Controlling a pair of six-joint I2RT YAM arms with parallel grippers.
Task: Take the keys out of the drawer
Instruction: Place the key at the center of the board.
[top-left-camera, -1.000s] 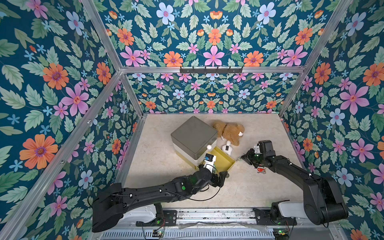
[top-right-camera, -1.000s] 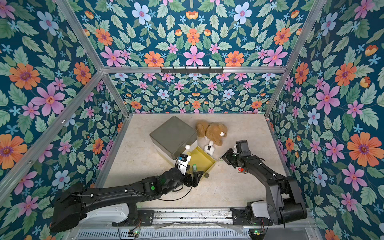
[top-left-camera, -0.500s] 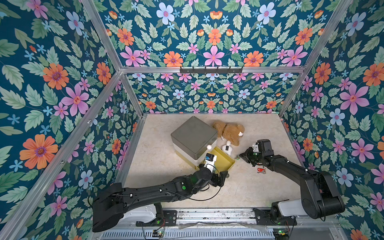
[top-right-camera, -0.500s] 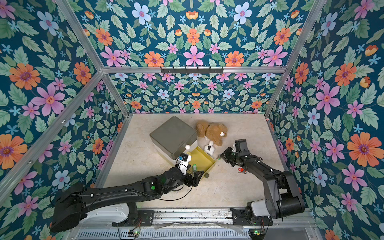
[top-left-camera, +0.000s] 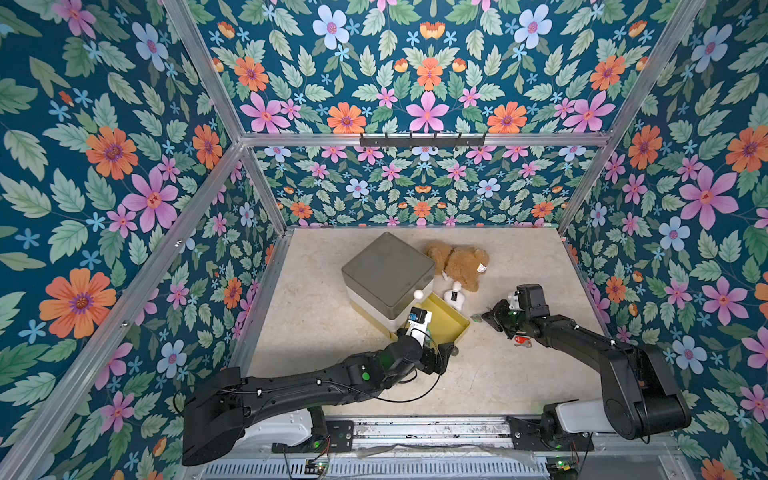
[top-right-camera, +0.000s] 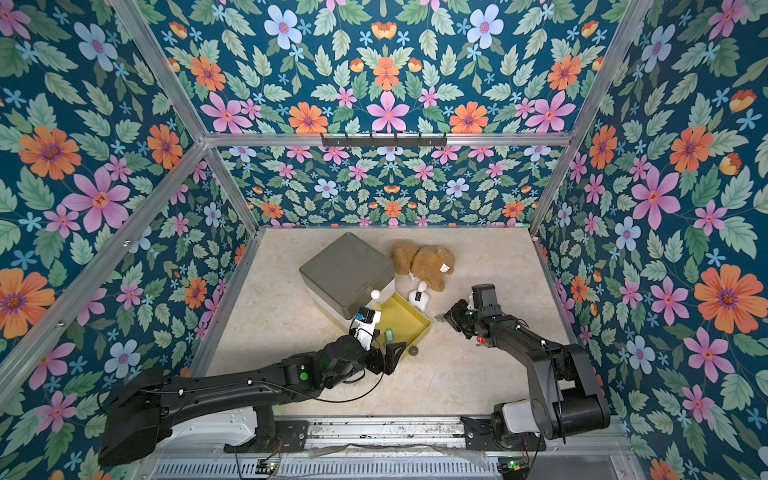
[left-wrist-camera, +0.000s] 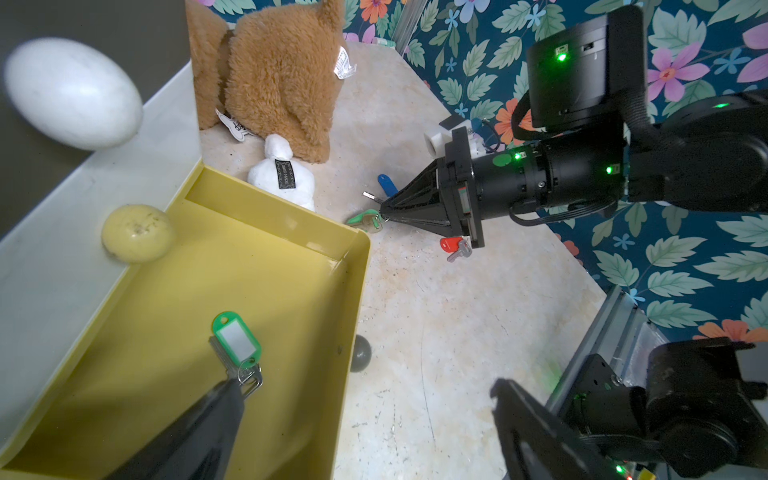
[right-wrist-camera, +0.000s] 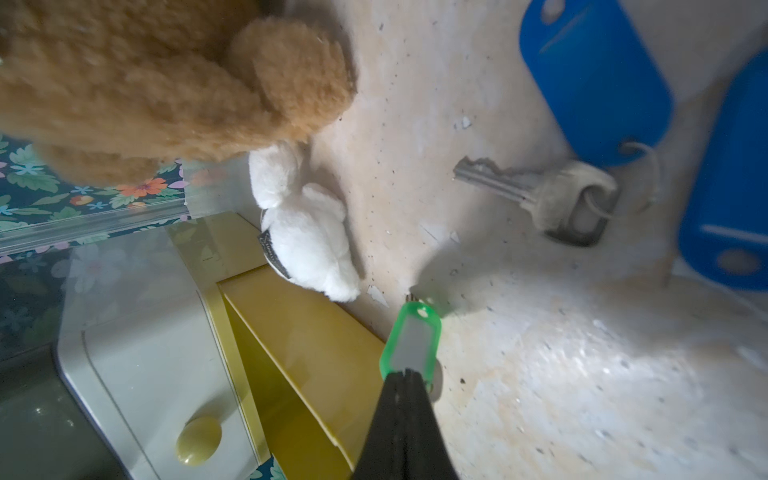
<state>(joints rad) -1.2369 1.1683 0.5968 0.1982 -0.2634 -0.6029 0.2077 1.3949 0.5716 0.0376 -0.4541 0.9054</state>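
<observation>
Right hand (right-wrist-camera: 405, 374) clenched on a green key (right-wrist-camera: 411, 336) at the drawer's (left-wrist-camera: 270, 266) 3 o'clock — blue keys (right-wrist-camera: 594, 83), red key (left-wrist-camera: 455, 245) on the surface (left-wrist-camera: 436, 332) beside. Left hand (left-wrist-camera: 365, 388) released, hovering over a second green key (left-wrist-camera: 237, 345) inside the drawer; teddy (top-left-camera: 459, 262) at 1 o'clock.

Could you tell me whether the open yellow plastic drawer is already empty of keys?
No: a silver key with a green oblong plastic tag lies on the floor of the yellow drawer.

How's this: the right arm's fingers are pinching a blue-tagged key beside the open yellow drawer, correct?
Wrong colour: the tag is green. The right wrist view shows the right fingers pinching a green-tagged key beside the open yellow drawer; the blue-tagged keys lie loose.
</observation>
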